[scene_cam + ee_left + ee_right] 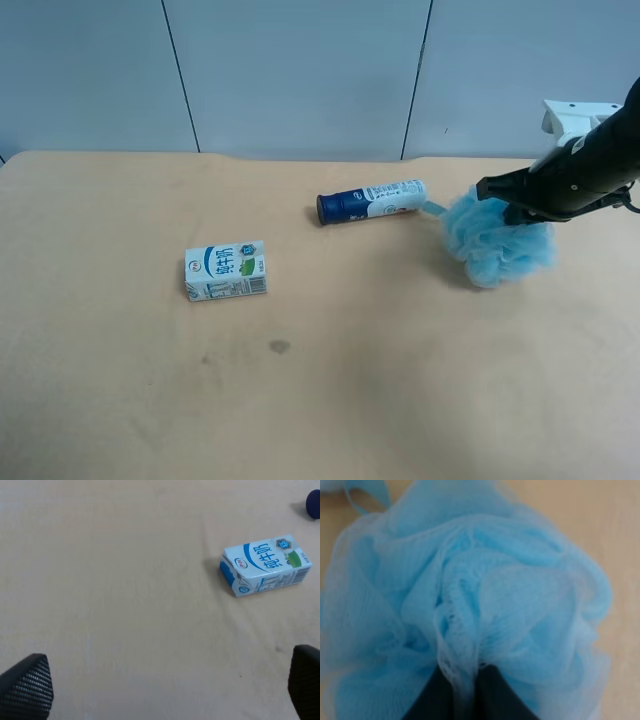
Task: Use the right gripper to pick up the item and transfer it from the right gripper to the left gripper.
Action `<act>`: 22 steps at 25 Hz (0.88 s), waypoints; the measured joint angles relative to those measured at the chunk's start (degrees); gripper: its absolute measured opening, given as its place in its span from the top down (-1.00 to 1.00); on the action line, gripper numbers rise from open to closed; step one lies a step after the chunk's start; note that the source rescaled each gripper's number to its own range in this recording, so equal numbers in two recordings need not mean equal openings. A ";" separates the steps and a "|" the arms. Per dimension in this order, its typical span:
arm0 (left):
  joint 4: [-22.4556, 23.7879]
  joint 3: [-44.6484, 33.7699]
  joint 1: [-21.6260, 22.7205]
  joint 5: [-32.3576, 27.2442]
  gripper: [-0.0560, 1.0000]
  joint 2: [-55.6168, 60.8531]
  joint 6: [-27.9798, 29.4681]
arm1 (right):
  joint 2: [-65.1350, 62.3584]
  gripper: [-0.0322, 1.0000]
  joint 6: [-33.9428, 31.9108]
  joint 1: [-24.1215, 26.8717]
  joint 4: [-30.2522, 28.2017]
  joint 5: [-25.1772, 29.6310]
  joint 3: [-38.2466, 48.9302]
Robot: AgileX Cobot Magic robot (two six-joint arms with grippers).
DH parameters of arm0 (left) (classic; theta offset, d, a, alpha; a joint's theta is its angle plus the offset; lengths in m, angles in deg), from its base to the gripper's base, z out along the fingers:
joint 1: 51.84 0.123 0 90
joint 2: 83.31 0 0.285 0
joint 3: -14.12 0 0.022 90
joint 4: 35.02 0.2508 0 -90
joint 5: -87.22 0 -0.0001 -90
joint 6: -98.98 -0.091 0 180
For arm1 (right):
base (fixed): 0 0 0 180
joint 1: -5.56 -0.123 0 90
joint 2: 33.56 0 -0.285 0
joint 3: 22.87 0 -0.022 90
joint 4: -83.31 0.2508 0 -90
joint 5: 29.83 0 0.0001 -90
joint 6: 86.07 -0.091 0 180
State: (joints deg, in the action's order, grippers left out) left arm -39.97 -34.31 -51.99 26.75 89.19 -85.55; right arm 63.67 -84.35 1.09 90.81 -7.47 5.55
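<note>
The item is a light blue mesh bath sponge (497,243) at the right of the exterior high view. The arm at that view's right is my right arm. Its gripper (512,210) is shut on the sponge's top. In the right wrist view the sponge (470,590) fills the frame and the two dark fingers (497,695) pinch its mesh, with the gripper (466,682) closed on it. I cannot tell whether the sponge rests on the table or hangs just above it. My left gripper (165,685) is open and empty above bare table; its arm is out of the exterior high view.
A blue-and-white bottle (372,201) lies on its side just left of the sponge. A white-and-blue milk carton (226,270) lies at centre left, and it also shows in the left wrist view (265,565). The tan table (320,400) ends at a grey wall behind.
</note>
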 joint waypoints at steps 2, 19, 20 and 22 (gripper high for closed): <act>0.00 0.00 0.00 0.00 -1.00 0.00 0.00 | -2.02 0.93 3.03 0.00 3.34 0.30 0.00; 0.00 0.00 0.00 0.00 -1.00 0.00 0.00 | -9.65 0.93 50.26 0.00 55.58 13.95 0.00; 0.00 0.00 0.00 0.00 -1.00 0.00 0.00 | -9.65 0.93 53.52 0.00 58.70 15.60 0.00; 0.00 0.00 0.00 0.00 -1.00 0.00 0.00 | -9.65 0.93 58.64 0.00 65.27 18.73 0.00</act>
State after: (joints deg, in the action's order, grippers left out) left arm -39.97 -34.31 -51.99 26.75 89.19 -85.55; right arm 54.02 -25.71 1.09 156.08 11.26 5.55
